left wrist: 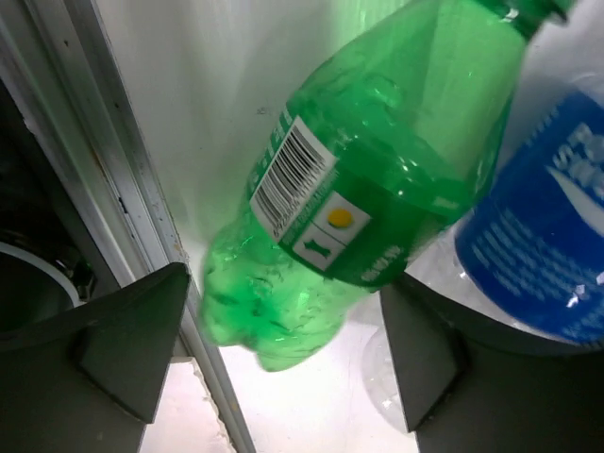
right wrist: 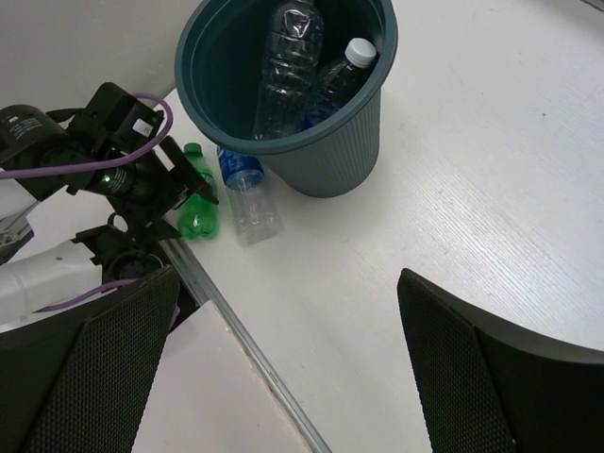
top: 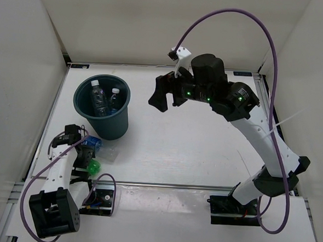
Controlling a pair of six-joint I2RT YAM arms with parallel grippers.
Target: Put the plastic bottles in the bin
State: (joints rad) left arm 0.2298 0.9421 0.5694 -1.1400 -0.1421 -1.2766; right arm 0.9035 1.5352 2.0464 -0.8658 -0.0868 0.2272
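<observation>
The green bottle lies on the table by its near left edge. Its base sits between the open fingers of my left gripper, with a gap on each side. It also shows from above and in the right wrist view. A blue-labelled bottle lies right beside it. The teal-grey bin stands just behind them and holds two clear bottles, one with a white cap. My left gripper is low over the green bottle. My right gripper is open and empty, high over the middle.
A metal rail runs along the table's near edge, right next to the green bottle. White walls close the table at the left, back and right. The left arm's purple cable loops near the bottles.
</observation>
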